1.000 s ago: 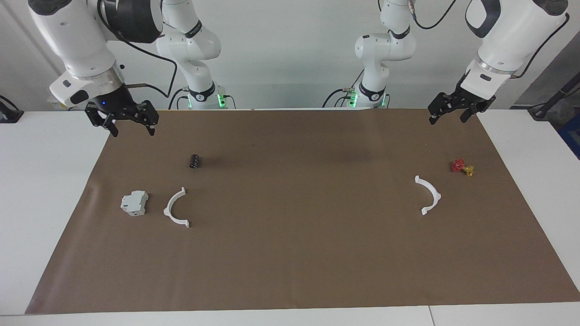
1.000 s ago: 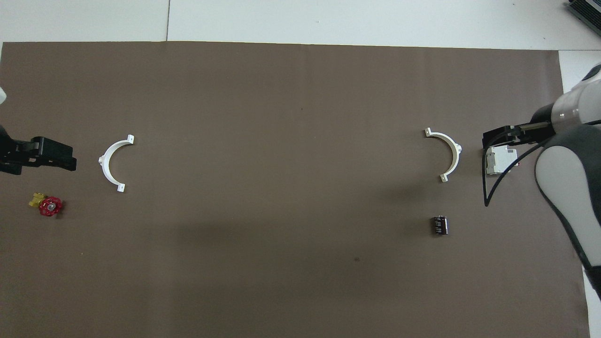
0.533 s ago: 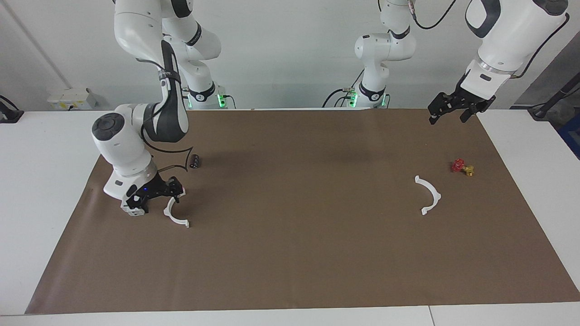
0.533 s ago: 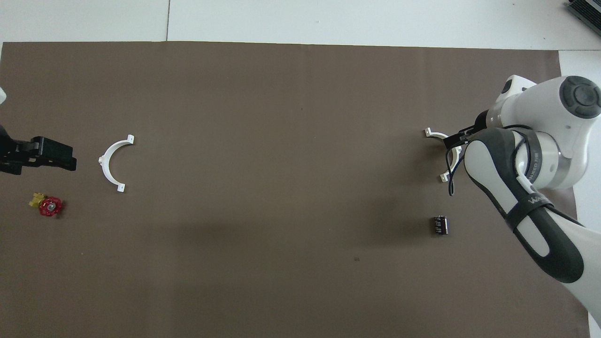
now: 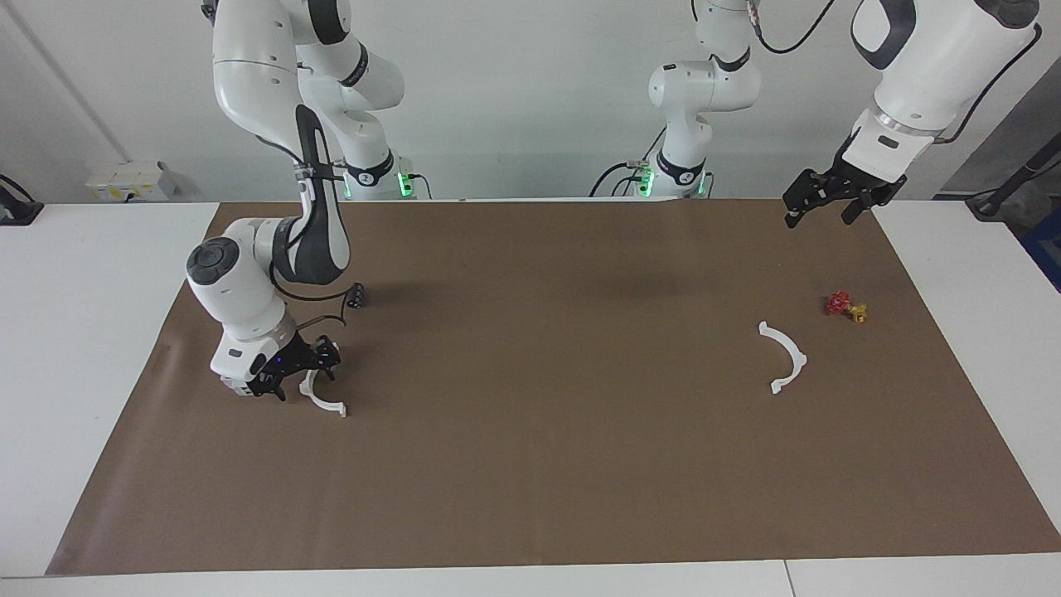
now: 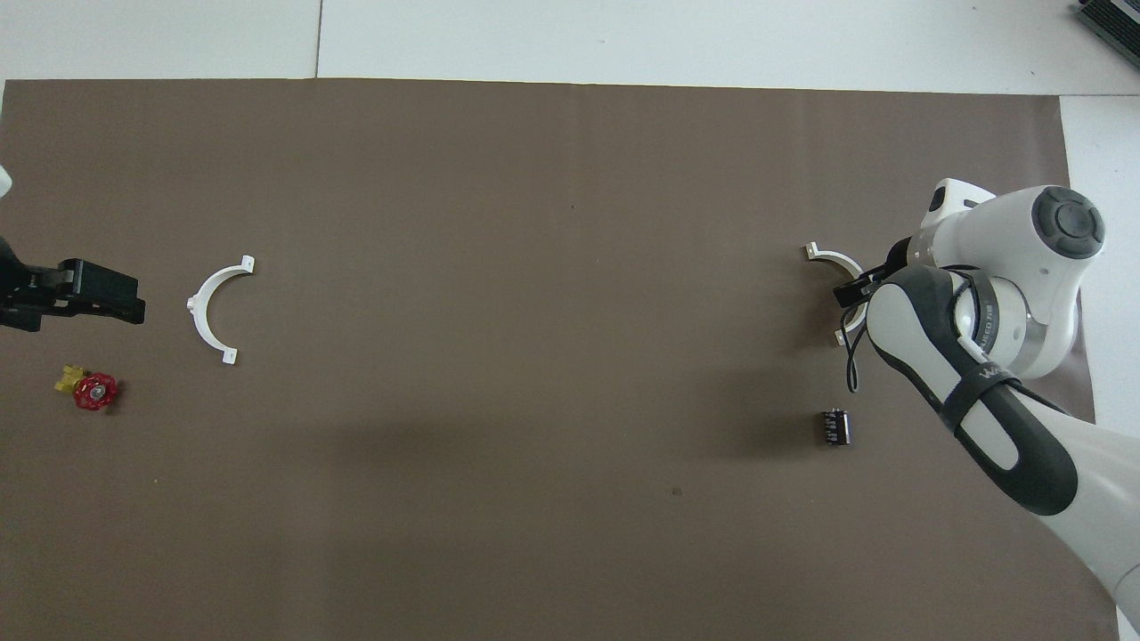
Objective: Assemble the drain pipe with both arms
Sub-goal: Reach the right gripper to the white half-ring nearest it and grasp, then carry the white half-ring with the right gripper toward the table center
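The drain pipe lies as two separate white half-rings on the brown mat. One half-ring lies toward the right arm's end. My right gripper is low over its middle, open, with a finger on each side of the arc, and the piece still lies flat. The other half-ring lies toward the left arm's end, untouched. My left gripper is open and empty, and waits raised over the mat's edge beside that piece.
A grey-white block sits right beside the right gripper, hidden by the arm in the overhead view. A small black cylinder lies nearer to the robots. A red-and-yellow valve lies near the left arm's half-ring.
My right arm swung down from high above to the half-ring beside the block and settled lower over its middle. The left arm has not moved.
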